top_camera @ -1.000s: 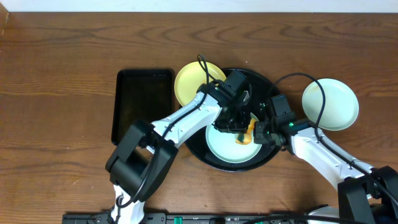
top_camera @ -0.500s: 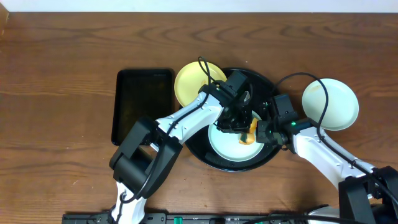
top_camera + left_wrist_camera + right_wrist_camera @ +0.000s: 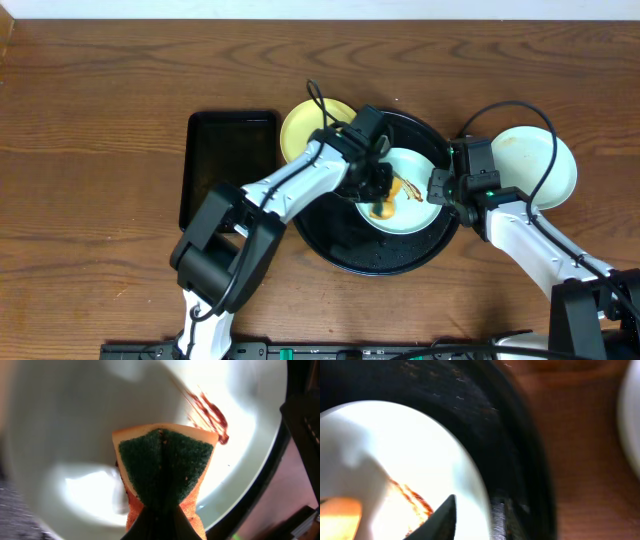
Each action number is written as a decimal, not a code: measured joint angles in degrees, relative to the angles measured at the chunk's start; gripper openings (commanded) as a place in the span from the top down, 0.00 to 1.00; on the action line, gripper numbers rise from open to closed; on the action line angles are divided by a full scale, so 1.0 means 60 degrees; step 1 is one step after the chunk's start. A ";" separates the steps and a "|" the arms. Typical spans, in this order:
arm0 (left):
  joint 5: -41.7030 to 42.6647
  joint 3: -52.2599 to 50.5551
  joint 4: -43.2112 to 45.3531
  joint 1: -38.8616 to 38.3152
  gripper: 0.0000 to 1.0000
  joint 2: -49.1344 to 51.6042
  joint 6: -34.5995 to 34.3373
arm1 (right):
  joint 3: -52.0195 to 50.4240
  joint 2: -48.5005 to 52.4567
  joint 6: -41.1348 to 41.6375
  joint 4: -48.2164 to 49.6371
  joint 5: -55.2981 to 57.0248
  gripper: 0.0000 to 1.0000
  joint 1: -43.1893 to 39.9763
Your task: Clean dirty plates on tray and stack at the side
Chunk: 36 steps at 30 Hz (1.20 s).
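A mint plate (image 3: 405, 185) with a brown smear (image 3: 207, 407) sits tilted in the right part of the round black tray (image 3: 345, 250). My right gripper (image 3: 437, 188) is opening at the plate's right rim; in the right wrist view (image 3: 470, 520) one finger lies over the plate (image 3: 395, 445) and one under it. My left gripper (image 3: 380, 192) is shut on an orange and green sponge (image 3: 165, 470) pressed on the plate's inside. A pale yellow plate (image 3: 303, 130) lies at the tray's upper left rim. A second mint plate (image 3: 540, 165) lies on the table to the right.
A rectangular black tray (image 3: 228, 165) lies left of the round tray. The right arm's cable arches over the second mint plate. Bare wooden table (image 3: 100, 120) surrounds everything.
The mint plate has moved up and to the right inside the tray, with my right gripper on its rim. My left gripper and the sponge followed it.
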 measured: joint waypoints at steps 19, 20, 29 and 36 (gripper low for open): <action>-0.2324 -0.0004 -0.1264 0.2146 0.92 -0.2532 0.1147 | 0.0004 -0.0182 0.0637 -0.3351 -0.4692 0.64 0.0000; -0.2368 -0.0004 -0.1300 0.2171 0.92 -0.2532 0.1151 | 0.0004 -0.0182 0.0692 -0.3391 -0.4765 0.63 0.0000; -0.2444 -0.0004 -0.1392 0.2175 0.92 -0.2532 0.1253 | 0.0004 -0.0240 0.1373 -0.3872 -0.4732 0.65 0.0000; -0.2441 -0.0004 -0.1399 0.2175 0.92 -0.2532 0.1257 | 0.0157 -0.0699 0.1406 -0.4506 -0.4597 0.64 0.0000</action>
